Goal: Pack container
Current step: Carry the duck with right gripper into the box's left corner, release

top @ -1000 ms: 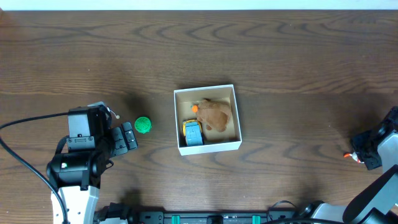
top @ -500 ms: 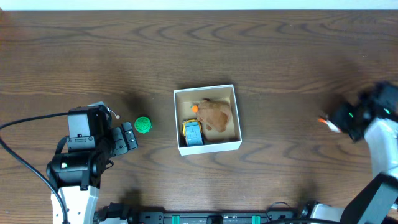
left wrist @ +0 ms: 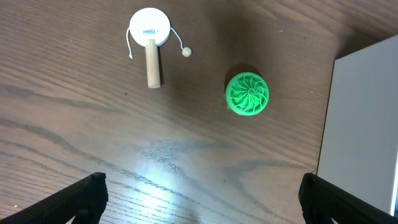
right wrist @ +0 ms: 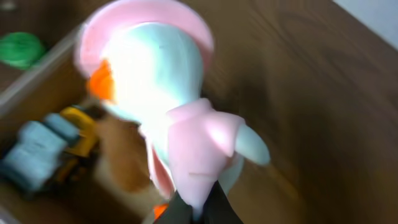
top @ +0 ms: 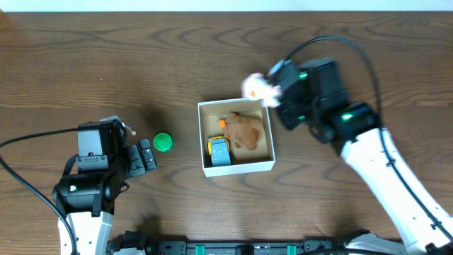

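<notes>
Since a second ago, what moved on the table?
The right gripper, shut on the pink-and-white duck toy, swung from the table's right edge leftward to the container's far right corner. The left gripper, green ball and toys inside the container stayed put.

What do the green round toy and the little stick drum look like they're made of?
Green round toy: probably moulded plastic, slightly glossy, with crisp swirl ridges. Little stick drum: pale, matte handle looks like bare wood; its white face could be paper or plastic.
</notes>
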### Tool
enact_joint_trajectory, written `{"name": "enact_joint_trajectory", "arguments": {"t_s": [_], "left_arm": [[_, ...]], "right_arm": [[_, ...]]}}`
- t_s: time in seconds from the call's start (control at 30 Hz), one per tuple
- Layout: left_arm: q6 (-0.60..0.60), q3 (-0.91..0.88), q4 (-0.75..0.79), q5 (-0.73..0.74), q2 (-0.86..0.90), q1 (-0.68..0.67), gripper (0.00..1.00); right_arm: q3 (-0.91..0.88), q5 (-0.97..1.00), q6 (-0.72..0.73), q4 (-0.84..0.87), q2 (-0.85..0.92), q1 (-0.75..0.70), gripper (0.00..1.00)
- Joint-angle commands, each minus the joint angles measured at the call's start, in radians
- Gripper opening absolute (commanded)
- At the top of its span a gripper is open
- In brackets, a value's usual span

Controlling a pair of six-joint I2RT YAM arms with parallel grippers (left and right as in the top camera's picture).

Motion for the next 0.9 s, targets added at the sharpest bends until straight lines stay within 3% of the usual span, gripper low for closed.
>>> {"name": "enact_joint_trajectory", "arguments": {"t_s": [0.0,0.27,0.63,0.7,0.77,0.8,0.87], "left_arm": [[-0.01,0.016,-0.003,-0.004,0.001,0.004,0.98],[-0.01,0.016,-0.003,-0.004,0.001,0.004,0.98],[-0.01,0.016,-0.003,-0.004,0.001,0.004,0.98],[-0.01,0.016,-0.003,-0.004,0.001,0.004,0.98],[-0.01,0.016,-0.003,-0.004,0.001,0.004,0.98],[-0.01,0.016,-0.003,-0.004,0.001,0.004,0.98],[-0.01,0.016,-0.003,-0.004,0.001,0.004,0.98]], "right_arm": [[0.01,0.029,-0.007,0.037,0.042,0.106,0.01],[0.01,0.03,0.091,0.156,0.16,0.252,0.01],[0.01,0.048,0.148,0.179,0.225,0.266,0.03],[0.01,0.046,0.149,0.179,0.225,0.267,0.22],[0.01,0.044,0.149,0.177,0.225,0.268,0.7],[0.01,0.044,0.149,0.177,0.225,0.268,0.84],[0.01,0.044,0.149,0.177,0.225,0.268,0.98]]}}
